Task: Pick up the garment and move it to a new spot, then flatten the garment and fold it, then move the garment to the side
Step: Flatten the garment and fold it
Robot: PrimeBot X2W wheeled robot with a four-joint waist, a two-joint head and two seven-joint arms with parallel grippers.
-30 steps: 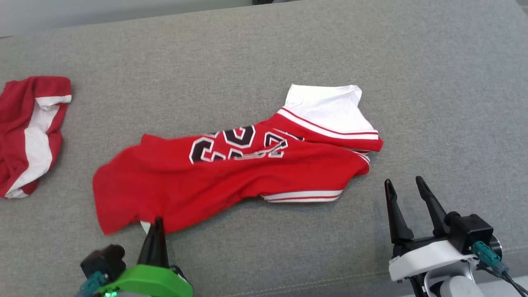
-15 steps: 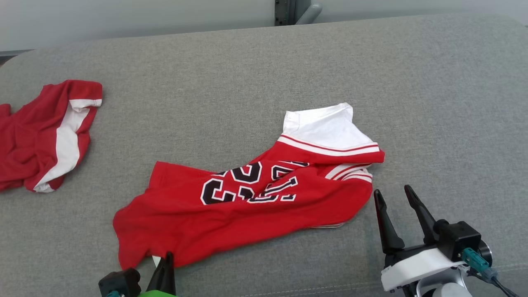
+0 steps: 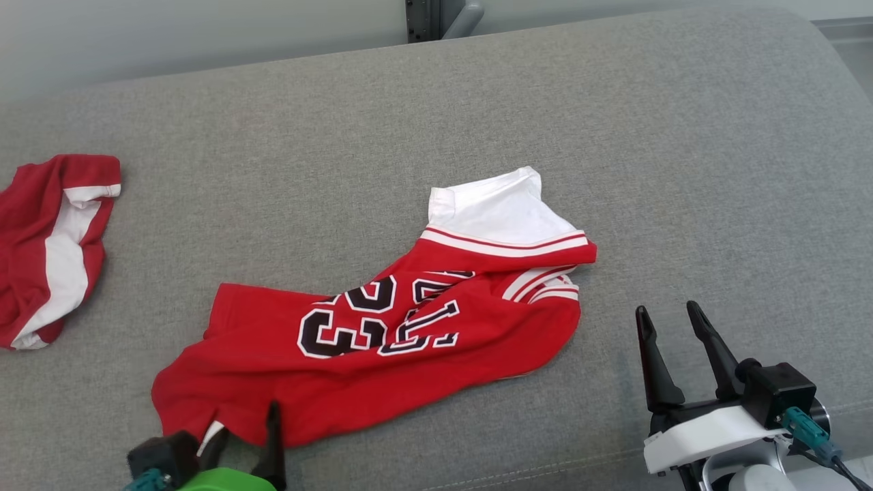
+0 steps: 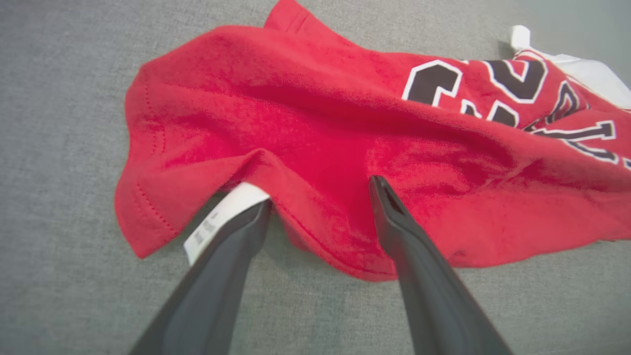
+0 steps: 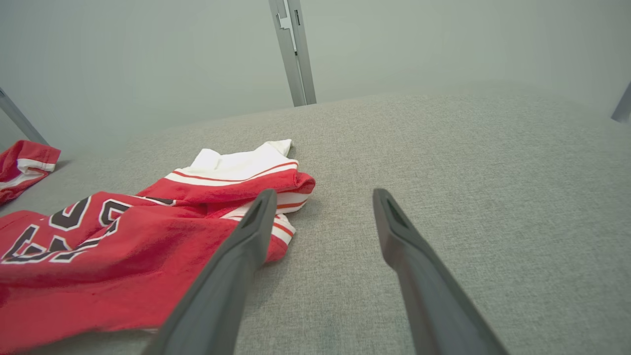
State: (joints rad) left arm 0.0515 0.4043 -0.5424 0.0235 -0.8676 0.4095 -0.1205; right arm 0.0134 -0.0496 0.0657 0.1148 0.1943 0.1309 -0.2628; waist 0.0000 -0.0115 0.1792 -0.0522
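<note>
Sitting nearest, the left gripper (image 4: pixel 320 193): its two dark fingers are spread wide apart, and nothing is squeezed. The near edge of the red soft shirt with black numbers (image 4: pixel 315 123) is bunched up between them.
Small white tag (image 4: pixel 222 219): it is touched by one finger tip.
Right gripper (image 3: pixel 667 308): its fingers are spread wide too, and nothing is held. It is parked just beside the shirt.
Shirt: it is laid crumpled in the middle of the grey cloth-covered table top (image 3: pixel 682 170).
Red and white crumpled cloth (image 3: pixel 48 252): it is left well apart, at the far left.
</note>
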